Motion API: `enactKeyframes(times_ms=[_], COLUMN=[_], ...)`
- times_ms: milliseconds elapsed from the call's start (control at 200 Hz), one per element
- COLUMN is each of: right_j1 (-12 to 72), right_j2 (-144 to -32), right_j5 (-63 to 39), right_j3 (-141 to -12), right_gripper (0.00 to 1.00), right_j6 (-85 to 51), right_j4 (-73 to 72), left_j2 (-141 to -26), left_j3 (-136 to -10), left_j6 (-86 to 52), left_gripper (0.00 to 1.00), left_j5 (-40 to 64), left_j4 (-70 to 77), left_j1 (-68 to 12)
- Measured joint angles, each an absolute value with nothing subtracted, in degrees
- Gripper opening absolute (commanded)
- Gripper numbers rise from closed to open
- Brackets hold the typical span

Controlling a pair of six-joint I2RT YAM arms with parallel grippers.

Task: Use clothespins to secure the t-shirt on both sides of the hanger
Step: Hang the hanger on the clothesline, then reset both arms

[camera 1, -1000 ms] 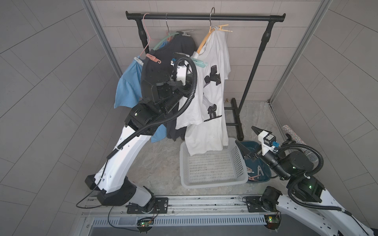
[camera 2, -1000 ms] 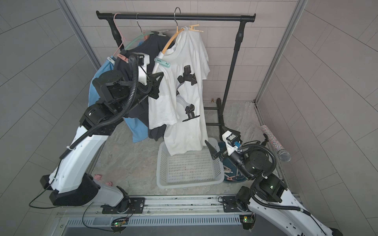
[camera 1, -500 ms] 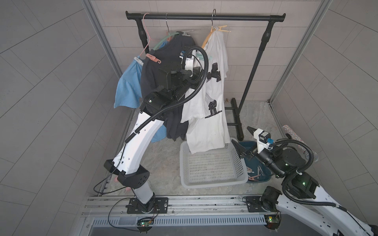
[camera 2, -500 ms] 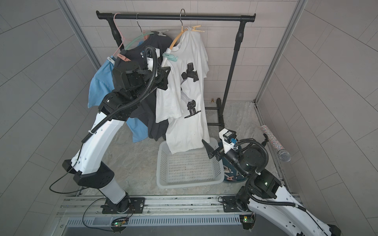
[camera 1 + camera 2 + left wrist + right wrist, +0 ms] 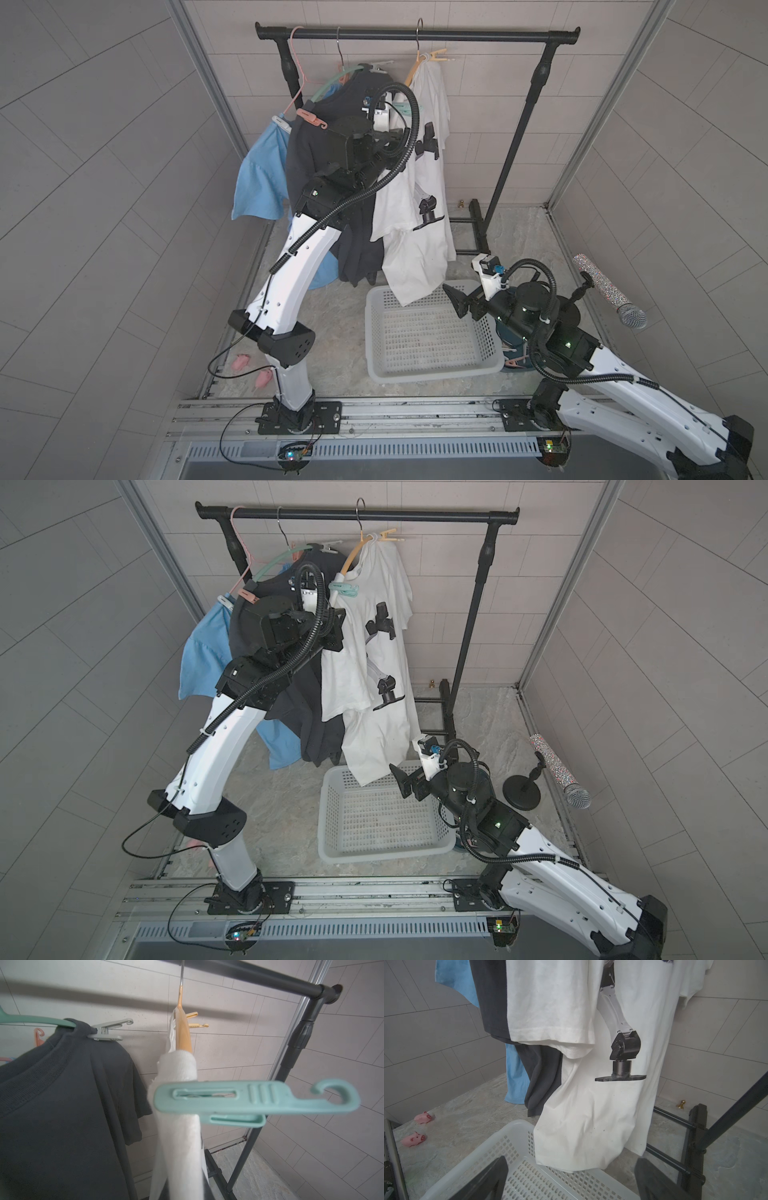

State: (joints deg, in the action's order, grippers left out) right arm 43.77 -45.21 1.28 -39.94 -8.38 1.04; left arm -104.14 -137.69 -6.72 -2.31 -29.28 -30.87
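Note:
The white t-shirt (image 5: 419, 199) (image 5: 374, 667) hangs on a yellow hanger (image 5: 182, 1036) from the black rail. A mint clothespin (image 5: 249, 1099) (image 5: 344, 589) is clipped over the shirt's near shoulder. A yellow clothespin (image 5: 195, 1022) (image 5: 438, 56) sits on the far shoulder by the hook. My left gripper (image 5: 336, 623) (image 5: 397, 135) is raised just below the mint clothespin. Its jaw tips show at the bottom edge of the left wrist view, with the white shirt's sleeve between them. My right gripper (image 5: 571, 1184) (image 5: 457, 301) stands open and empty, low over the basket, under the shirt's hem (image 5: 571, 1165).
A black shirt (image 5: 62, 1105) with a grey clothespin (image 5: 108, 1029) and a blue shirt (image 5: 262, 174) hang left of the white one. A white basket (image 5: 428, 332) sits on the floor below. Two pink pig toys (image 5: 423, 1116) lie left of it; a microphone (image 5: 611, 291) stands to the right.
My left arm has swung up and to the right, from the black shirt to the white shirt's near shoulder. My right gripper has drifted slightly left over the basket.

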Motion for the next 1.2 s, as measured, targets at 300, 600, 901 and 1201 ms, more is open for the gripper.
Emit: enactKeyframes(times_ms=[300, 600, 901, 1201], right_j1=[44.5, 45.0, 42.7, 32.6], right_j2=[-59.2, -64.4, -37.1, -21.6], right_j5=[-1.4, 1.9, 20.2, 34.5], right_j3=[-39.6, -40.4, -32.8, -18.0], right_gripper=[1.0, 1.0, 1.0, 1.0], right_j6=[-11.2, -10.4, -0.3, 8.7], right_j4=[-9.6, -13.2, -11.3, -9.9], left_j2=[-105.3, -94.3, -60.1, -36.9], left_j3=[-138.1, -125.1, -87.8, -43.9], left_j6=[-7.0, -7.7, -7.7, -10.4], left_gripper=[0.15, 1.0, 1.0, 1.0], left_j5=[-1.0, -1.5, -6.1, -25.0], left_j4=[-28.9, -25.3, -16.2, -11.7], left_j1=[-30.7, -30.6, -30.5, -30.3])
